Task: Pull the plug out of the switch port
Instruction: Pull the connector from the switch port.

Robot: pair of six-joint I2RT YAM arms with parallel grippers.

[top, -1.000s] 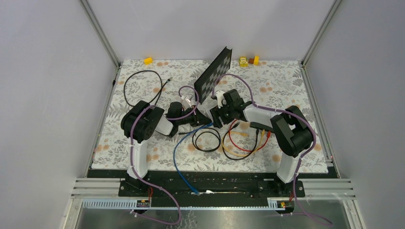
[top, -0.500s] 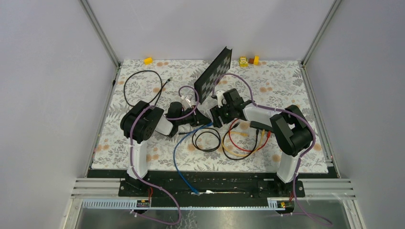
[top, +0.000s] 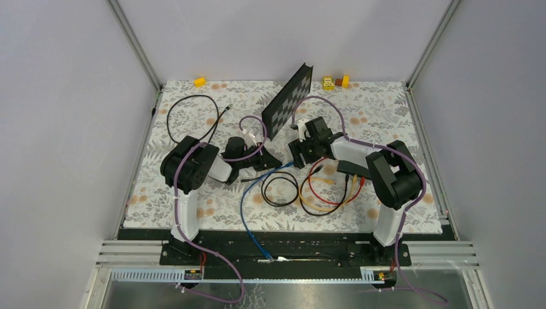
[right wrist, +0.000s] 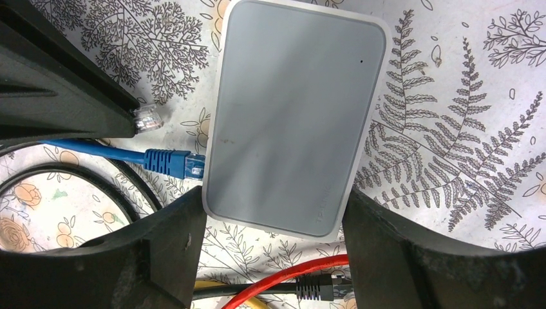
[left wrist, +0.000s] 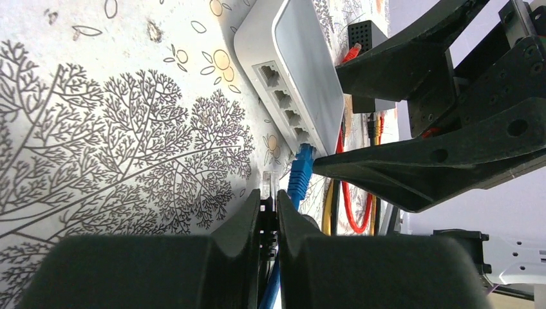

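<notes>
The switch (right wrist: 296,116) is a flat pale grey box with a row of sockets (left wrist: 283,96) on one narrow edge. My right gripper (right wrist: 273,212) is shut on its two long sides and hides it in the top view (top: 304,149). My left gripper (left wrist: 269,199) is shut on a black plug with a clear tip (left wrist: 270,183). That plug is out of the switch, a short gap from the sockets, and it also shows in the right wrist view (right wrist: 147,119). A blue plug (left wrist: 299,174) sits in the end socket.
Red, yellow and black cables (top: 322,190) lie coiled near the right gripper, and a black loop (top: 278,188) lies in front. A black checkered board (top: 288,100) leans behind the grippers. A black cable (top: 193,116) lies at the back left. Yellow blocks (top: 335,82) sit at the far edge.
The two grippers have drawn apart: the right one moved back and right with the switch, the left one slightly left. The black plug now stands out of its socket.
</notes>
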